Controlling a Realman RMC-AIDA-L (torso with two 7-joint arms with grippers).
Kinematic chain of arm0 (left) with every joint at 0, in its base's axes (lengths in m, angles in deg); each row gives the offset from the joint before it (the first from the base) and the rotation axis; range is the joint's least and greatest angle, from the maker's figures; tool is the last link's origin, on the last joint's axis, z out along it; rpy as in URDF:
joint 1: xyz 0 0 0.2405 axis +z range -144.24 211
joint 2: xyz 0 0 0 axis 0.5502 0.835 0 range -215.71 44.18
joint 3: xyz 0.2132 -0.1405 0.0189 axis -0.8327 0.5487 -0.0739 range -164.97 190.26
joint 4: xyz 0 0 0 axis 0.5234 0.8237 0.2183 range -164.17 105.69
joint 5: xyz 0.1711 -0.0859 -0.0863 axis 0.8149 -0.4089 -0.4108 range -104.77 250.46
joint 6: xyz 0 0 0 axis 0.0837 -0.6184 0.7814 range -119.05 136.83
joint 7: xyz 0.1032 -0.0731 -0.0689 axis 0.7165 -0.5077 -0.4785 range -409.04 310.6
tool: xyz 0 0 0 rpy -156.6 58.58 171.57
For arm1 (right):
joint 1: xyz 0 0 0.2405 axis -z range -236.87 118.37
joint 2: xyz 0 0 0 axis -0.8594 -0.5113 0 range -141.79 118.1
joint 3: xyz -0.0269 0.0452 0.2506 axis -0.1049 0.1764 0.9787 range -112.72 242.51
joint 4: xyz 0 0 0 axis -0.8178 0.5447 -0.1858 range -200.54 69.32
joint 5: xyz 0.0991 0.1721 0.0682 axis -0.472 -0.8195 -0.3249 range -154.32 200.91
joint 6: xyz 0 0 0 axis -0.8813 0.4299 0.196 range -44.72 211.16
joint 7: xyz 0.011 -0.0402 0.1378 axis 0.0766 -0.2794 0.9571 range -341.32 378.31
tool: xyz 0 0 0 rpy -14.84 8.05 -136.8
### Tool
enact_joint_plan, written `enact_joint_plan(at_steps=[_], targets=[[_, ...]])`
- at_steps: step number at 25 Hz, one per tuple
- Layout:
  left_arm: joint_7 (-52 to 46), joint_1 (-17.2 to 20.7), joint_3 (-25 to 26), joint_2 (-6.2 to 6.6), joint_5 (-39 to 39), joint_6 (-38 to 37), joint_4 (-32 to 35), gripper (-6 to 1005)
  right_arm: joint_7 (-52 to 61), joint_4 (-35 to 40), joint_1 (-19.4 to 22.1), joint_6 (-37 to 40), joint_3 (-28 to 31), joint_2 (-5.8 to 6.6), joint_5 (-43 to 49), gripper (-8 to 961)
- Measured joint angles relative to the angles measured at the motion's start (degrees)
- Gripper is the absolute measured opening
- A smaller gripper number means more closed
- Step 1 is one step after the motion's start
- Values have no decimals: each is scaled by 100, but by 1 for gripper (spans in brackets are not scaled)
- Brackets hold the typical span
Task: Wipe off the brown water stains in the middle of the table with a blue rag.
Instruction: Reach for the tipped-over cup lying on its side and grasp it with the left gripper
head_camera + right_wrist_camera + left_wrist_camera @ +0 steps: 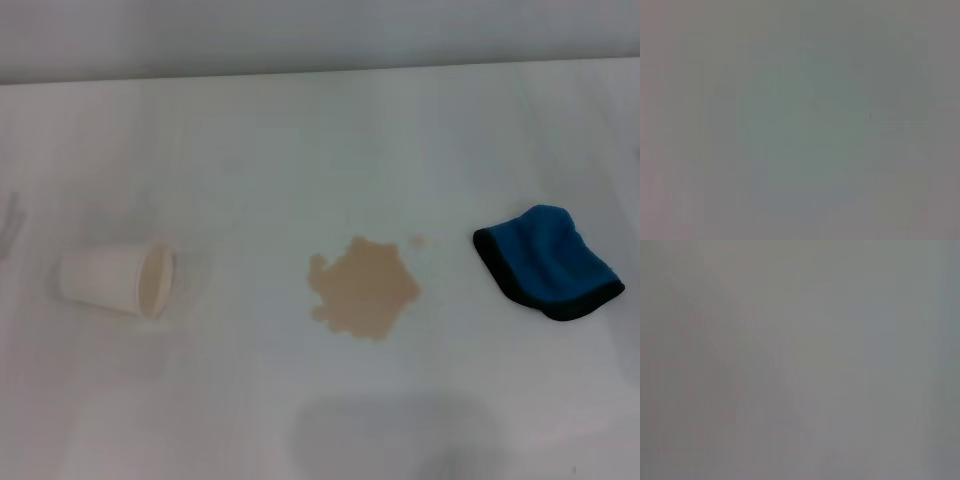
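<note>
Fingers of both arms: nowhere in view, so I cannot tell if either set is apart or together — head view shows no arm at all, and both wrist views give only a featureless grey field.

Layout on the white surface [300, 130]:
- brown water stains [364, 287] sit about mid-surface, one lobed blotch plus a tiny spot just up and to its right. Untouched, so wiping not yet begun.
- blue rag [548, 262], black-edged, lies bunched to the robot's right of the blotch, clear of it, near the right edge of view.
- white paper cup [118, 281] lies tipped on its side, well apart to the left, mouth facing the stain.

Risks from here, as I judge them:
- Rag is a soft heap — a shallow pinch likely catches one fold only, and it could trail or drop mid-carry.
- Dragging it in flat could push liquid outward and widen the stain instead of lifting it.
- Satellite spot is easy to miss on a pass centred on the main blotch.
- Wide sweep leftward could knock the cup and roll it.
- Wrist views give nothing useful — grasp alignment rests on the head view alone.
</note>
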State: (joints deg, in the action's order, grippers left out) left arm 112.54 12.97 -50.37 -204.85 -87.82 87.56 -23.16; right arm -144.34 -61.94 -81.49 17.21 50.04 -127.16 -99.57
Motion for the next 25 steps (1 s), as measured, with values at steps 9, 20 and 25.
enact_joint_plan(at_steps=[9,20,25], targets=[[5,-1,0,0,0,8,7,878,-4,11,0,13,0,0,0,872],[-66,0,-56,8,62,75,16,877,21,-9,0,18,0,0,0,872],[-424,-45,-80,67,633,12,84,878,29,10,-2,18,0,0,0,872]])
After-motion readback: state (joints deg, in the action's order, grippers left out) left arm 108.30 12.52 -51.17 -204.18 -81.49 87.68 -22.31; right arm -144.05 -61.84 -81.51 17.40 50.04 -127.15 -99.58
